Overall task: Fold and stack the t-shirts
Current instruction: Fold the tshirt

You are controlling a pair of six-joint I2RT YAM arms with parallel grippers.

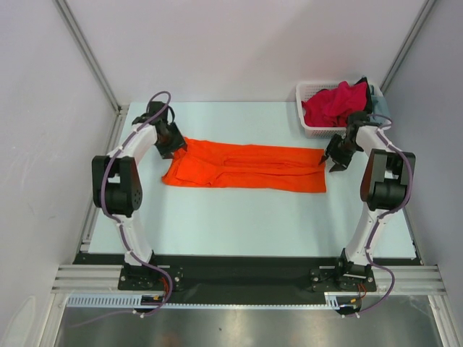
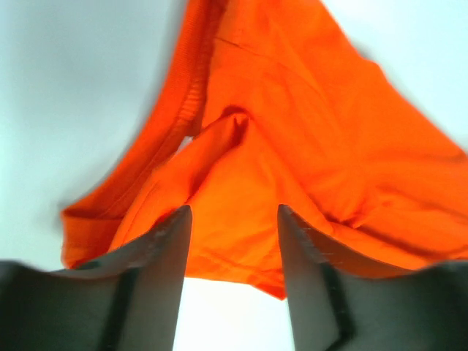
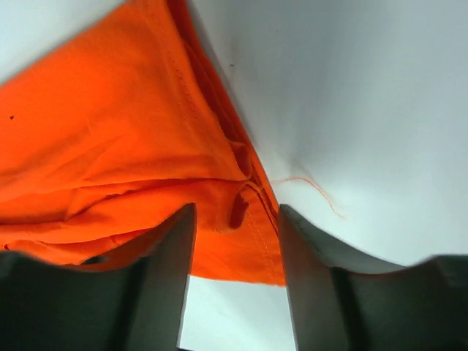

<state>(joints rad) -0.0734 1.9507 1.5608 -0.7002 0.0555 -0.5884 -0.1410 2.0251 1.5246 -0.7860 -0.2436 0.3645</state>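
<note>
The orange t-shirt (image 1: pixel 246 166) lies folded into a long band across the middle of the table. My left gripper (image 1: pixel 168 147) stands over its left end and my right gripper (image 1: pixel 334 160) over its right end. In the left wrist view the fingers (image 2: pixel 172 248) are apart, with the shirt's rumpled edge (image 2: pixel 292 146) lying between the fingertips. The right wrist view shows the same: the right gripper (image 3: pixel 236 210) is open, and the shirt's hemmed corner (image 3: pixel 110 146) rests loose on the table at its tips. Neither gripper holds cloth.
A white mesh basket (image 1: pixel 312 129) stands at the back right, close behind the right gripper, with a crimson-pink t-shirt (image 1: pixel 333 103) heaped in it. A loose orange thread (image 3: pixel 314 189) lies on the pale table (image 1: pixel 239 217). Walls enclose the left, back and right sides.
</note>
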